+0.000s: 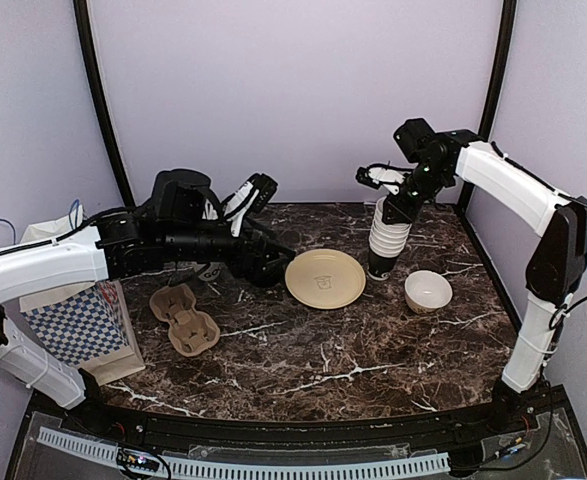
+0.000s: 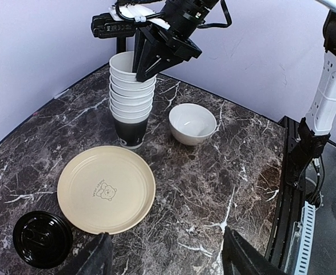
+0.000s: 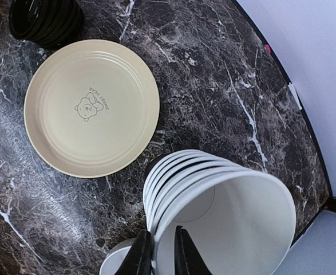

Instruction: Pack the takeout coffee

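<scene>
The stack of cups (image 1: pixel 388 240) (image 2: pixel 130 97) (image 3: pixel 213 200) stands upright at the far right of the worktop (image 1: pixel 323 370), nested one in another. Only the bottom cup shows its black wall; above it run white rims. The right hand (image 1: pixel 395 208) (image 2: pixel 145 70) (image 3: pixel 162 252) comes down from above onto the top cup. One finger is inside its mouth and the other outside, so the rim sits between them. The fingers are close together with a thin gap, and I cannot tell whether they pinch the rim or merely straddle it.

The plate (image 1: pixel 325 278) (image 2: pixel 106 189) (image 3: pixel 91 107) lies just left of the stack, and the bowl (image 1: pixel 428 290) (image 2: pixel 192 123) sits just to the stack's near right, both apart from it. The black lids (image 2: pixel 42 238) (image 3: pixel 44 20) are piled left of the plate.

The left hand (image 1: pixel 271 260) (image 2: pixel 168 258) hangs over the worktop by the plate's left edge, near the lids. Its fingers are spread wide with nothing between them, and the plate lies between this hand and the cups. At the left, a cardboard carrier (image 1: pixel 183 318) lies flat beside a checked bag (image 1: pixel 78 320).
</scene>
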Robot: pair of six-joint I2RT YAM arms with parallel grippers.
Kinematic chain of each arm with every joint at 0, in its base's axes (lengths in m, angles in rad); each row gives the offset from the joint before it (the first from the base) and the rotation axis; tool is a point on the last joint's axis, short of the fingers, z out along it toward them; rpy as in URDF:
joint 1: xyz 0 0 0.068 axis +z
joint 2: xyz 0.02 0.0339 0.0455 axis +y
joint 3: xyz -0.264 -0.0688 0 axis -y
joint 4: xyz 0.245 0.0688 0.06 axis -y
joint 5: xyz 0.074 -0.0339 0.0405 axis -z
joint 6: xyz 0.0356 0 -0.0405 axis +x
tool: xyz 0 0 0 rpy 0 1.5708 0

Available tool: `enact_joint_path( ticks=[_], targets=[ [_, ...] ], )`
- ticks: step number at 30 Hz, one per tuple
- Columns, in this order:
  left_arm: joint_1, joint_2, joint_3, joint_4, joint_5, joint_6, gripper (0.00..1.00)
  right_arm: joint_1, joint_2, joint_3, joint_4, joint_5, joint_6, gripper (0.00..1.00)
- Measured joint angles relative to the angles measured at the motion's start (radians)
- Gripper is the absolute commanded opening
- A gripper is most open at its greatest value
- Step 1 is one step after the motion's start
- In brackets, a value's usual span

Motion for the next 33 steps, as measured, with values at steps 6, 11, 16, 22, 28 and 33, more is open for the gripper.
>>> enact_joint_path(
  ticks=[6,11,16,22,28,33],
  targets=[
    [-0.004,0.003,0.0,0.0,0.013,0.0,0.68,-0.008,0.0,0.015,0.0,-0.002,0.011,0.06],
    [-0.007,0.003,0.0,0.0,0.016,0.0,0.68,-0.019,0.0,0.023,-0.004,-0.015,0.017,0.0],
    [-0.007,0.007,0.0,0.0,0.016,0.0,0.68,-0.021,0.0,0.024,-0.009,-0.023,0.019,0.02],
    [-0.012,0.008,0.0,-0.001,0.016,0.0,0.68,-0.021,0.004,0.024,-0.012,-0.032,0.015,0.0],
    [-0.013,0.008,0.0,-0.002,0.015,0.0,0.68,-0.02,-0.002,0.017,0.016,0.024,0.005,0.0],
    [-0.015,0.011,0.001,-0.002,0.011,0.001,0.68,-0.036,-0.017,0.009,0.076,0.177,-0.032,0.0]
  ],
)
